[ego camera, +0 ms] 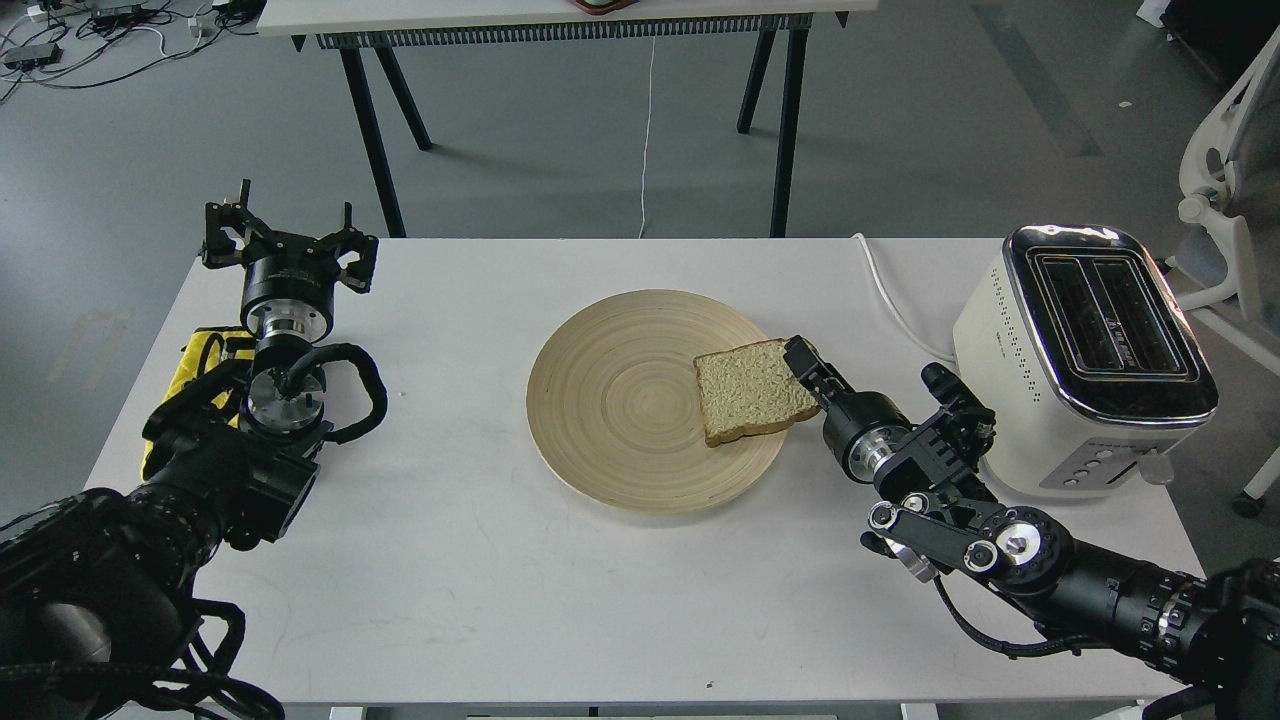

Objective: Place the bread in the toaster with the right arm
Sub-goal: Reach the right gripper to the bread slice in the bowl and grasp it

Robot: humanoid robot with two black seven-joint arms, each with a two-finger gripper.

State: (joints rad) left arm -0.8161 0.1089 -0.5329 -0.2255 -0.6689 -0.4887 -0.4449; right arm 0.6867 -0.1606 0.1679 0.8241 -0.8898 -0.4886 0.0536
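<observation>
Head view: bread (752,391) is seen on the plate's (610,400) right side, its right edge seemingly pinched by the right gripper (806,367), though that grip is hard to confirm. The left gripper (288,243) is held spread, empty. With so slight an edge hold, bread could be torn or dropped before the toaster (1085,360).

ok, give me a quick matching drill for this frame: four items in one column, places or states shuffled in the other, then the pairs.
Items:
1. bread
2. toaster
3. left tool
4. round wooden plate

Places or states:
A. far right of the white table, both slots empty
B. middle of the table, mostly bare
C. on the plate's right part, at the tip of the right tool
D. raised over the table's left side, fingers spread, holding nothing

Pairs: 1-C, 2-A, 3-D, 4-B
</observation>
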